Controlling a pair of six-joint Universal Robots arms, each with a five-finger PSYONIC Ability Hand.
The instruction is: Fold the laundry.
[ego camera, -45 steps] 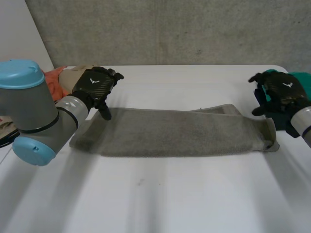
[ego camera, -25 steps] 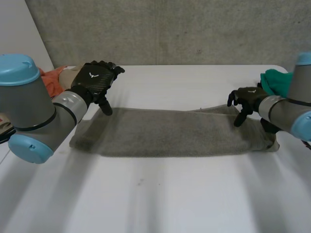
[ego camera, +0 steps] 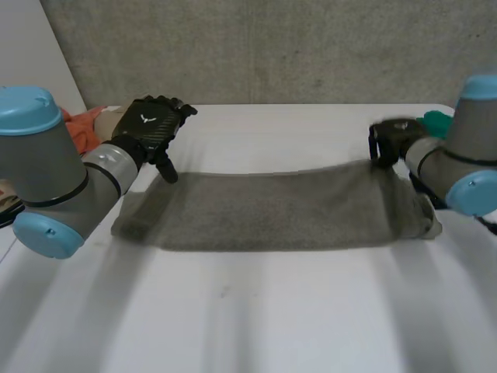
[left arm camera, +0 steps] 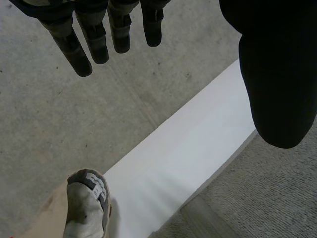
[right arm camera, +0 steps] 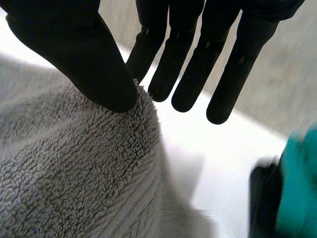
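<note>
Corner grasp in hand. Right hand (right arm camera: 84, 54) pinches the towel (right arm camera: 74, 173) edge between thumb and straight fingers. Left hand (left arm camera: 277, 74), fingers spread wide above the towel, must descend and grip.

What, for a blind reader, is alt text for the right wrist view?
The right hand pinches a raised edge of the grey towel between thumb and finger, its other fingers straight over the white table. A teal cloth lies beside.

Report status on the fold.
Left hand open over towel, far left corner. Right hand pinching far right corner. Teal cloth beside right hand, off the towel.
</note>
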